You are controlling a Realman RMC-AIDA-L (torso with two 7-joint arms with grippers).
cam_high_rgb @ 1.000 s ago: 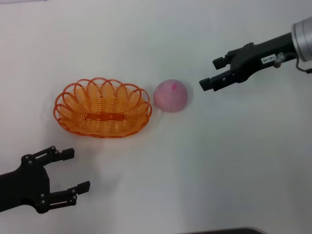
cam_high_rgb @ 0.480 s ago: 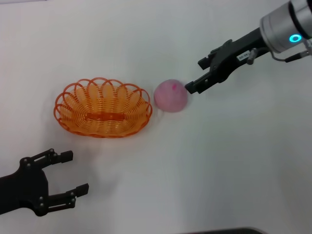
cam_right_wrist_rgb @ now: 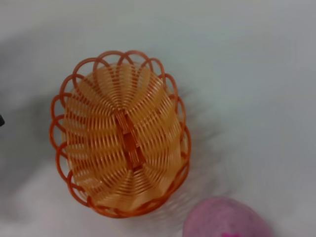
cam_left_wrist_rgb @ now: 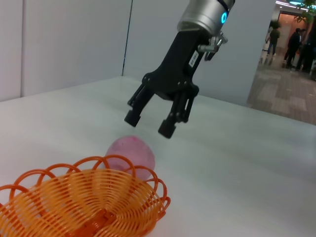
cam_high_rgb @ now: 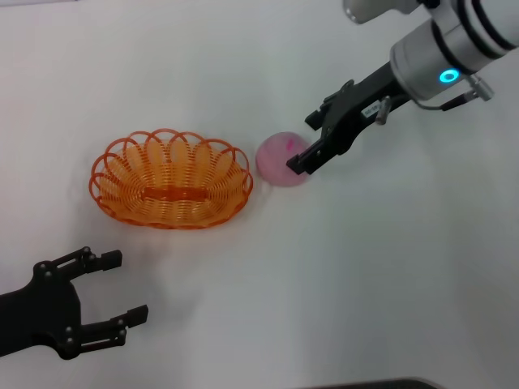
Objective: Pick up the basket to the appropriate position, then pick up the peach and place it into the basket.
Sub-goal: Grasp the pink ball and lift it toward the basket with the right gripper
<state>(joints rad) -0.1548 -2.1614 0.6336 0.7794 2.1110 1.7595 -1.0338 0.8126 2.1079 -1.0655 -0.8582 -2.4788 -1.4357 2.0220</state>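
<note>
Fingers of the right gripper stand apart, poised just above the peach mid-desk. Beside the peach sits the orange wire basket. Left gripper hangs spread near the desk's front-left corner.

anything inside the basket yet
No. The basket holds only its own woven bottom. The peach sits on the table beside it, with the open right gripper above it. The left gripper is parked nearer the robot.
</note>
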